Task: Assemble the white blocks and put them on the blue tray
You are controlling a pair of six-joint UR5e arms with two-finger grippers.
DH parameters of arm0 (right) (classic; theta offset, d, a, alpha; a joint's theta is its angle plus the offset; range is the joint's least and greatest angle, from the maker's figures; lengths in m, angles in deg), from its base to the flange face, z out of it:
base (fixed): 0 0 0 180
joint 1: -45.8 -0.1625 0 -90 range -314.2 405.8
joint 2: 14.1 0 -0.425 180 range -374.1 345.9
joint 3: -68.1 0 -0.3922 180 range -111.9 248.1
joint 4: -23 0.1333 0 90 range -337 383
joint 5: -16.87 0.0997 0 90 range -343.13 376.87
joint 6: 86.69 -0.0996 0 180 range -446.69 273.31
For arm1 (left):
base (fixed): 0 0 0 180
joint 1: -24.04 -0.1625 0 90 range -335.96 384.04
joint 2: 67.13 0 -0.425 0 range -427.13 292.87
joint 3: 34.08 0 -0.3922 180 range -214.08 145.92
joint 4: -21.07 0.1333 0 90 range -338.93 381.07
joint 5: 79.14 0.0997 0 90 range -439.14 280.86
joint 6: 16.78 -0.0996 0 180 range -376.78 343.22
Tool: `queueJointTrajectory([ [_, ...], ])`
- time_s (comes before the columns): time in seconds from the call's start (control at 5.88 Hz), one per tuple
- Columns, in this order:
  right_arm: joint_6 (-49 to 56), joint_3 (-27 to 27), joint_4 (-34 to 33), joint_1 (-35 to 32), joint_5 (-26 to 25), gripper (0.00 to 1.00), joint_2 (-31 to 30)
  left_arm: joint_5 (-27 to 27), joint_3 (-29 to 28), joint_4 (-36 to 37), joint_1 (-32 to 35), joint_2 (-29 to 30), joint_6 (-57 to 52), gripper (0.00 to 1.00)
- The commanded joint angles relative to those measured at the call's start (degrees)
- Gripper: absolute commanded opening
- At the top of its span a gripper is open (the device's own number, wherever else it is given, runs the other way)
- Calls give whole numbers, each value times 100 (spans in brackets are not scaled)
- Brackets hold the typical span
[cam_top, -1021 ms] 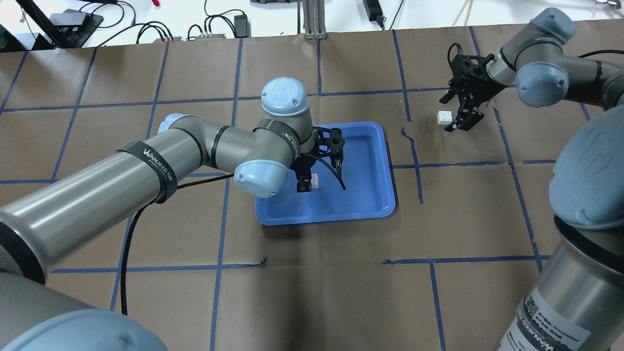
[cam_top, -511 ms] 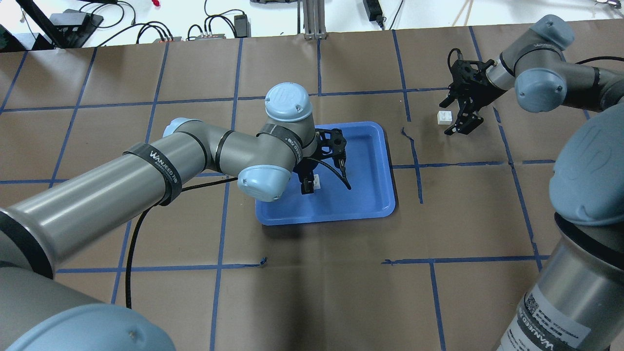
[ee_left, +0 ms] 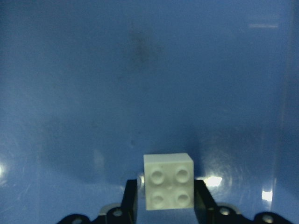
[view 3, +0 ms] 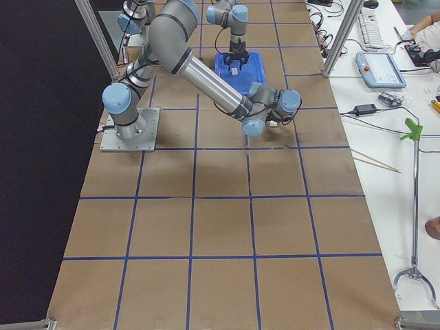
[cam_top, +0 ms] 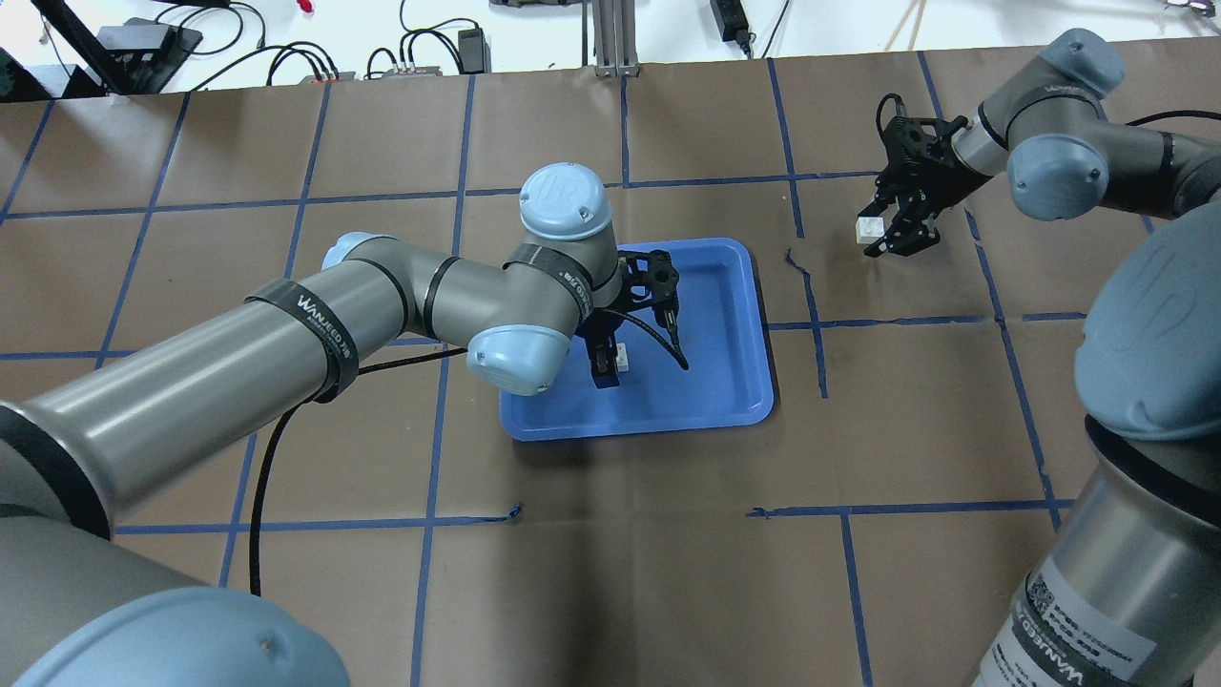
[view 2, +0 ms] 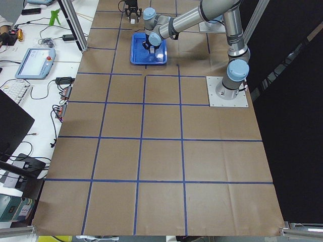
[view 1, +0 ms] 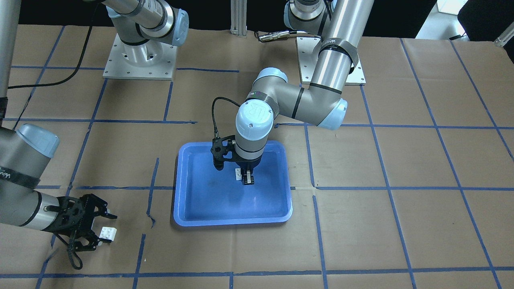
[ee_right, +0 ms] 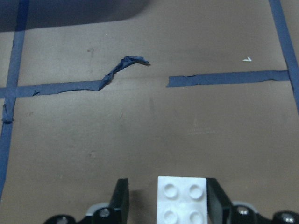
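Right wrist-mounted view: my right claw (ee_right: 168,189) straddles white block (ee_right: 182,198) on table (ee_right: 140,116), jaws wide, gap one side. Left claw (ee_left: 166,189) releases other block (ee_left: 168,179) in blue tray (ee_left: 140,70). Step, judged: second pickup. Next: close, lift, carry across, press blocks together.

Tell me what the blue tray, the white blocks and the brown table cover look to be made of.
Blue tray: likely moulded plastic, semi-glossy; light glints off its floor in the left wrist view.
Each white block: hard plastic, smooth and satin, with crisp moulded studs.
Table cover: probably brown kraft paper, matte; its blue grid lines look like tape, lifted in places.
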Motion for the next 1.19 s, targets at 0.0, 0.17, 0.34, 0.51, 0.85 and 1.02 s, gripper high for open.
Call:
queueJointTrajectory([
  [0.0, -9, 1, -19, 0, -2, 62, 5, 70, -88, -85, 0, -311, 77, 98],
  [0.17, 0, 18, -27, 9, 7, 55, 66, 70, -141, -521, -35, -792, 313, 98],
  [0.34, 0, 18, -123, 9, -2, 45, 75, 79, -454, -1561, -79, -1354, 402, 98],
  [0.51, 0, 36, -115, 9, -11, 39, 75, 79, -962, -2911, -79, -1830, 777, 99],
  [0.85, -35, 115, -98, 9, 7, 31, 32, 323, -1021, -3739, -689, -2543, 2479, 99],
  [1.02, -96, 402, -28, 9, -37, 31, 23, 317, -1003, -3925, -886, -2755, 3504, 99],
])
